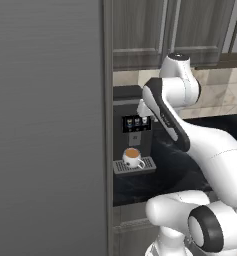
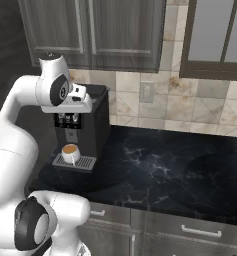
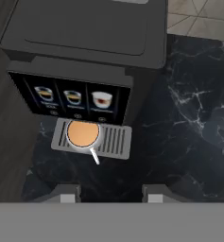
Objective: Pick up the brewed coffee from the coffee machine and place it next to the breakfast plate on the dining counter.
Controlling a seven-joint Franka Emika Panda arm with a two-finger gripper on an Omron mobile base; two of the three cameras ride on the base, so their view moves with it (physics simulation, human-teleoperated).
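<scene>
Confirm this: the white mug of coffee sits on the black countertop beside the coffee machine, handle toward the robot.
Not quite. The mug sits on the silver drip tray of the coffee machine, under its screen, not on the countertop. The hand view shows it.

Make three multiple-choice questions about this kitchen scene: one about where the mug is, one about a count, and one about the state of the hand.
1. Where does the mug stand?
A. on the drip tray of the coffee machine
B. on top of the machine
C. on the bare counter

2. How many drink pictures show on the screen?
A. one
B. three
C. five

3. What is the state of the hand?
A. shut on the mug
B. holding a plate
C. apart from the mug, holding nothing

Answers:
1. A, the mug sits on the silver grate under the screen.
2. B, the hand view shows three cups side by side.
3. C, its fingertips stand apart, above and in front of the machine.
</scene>
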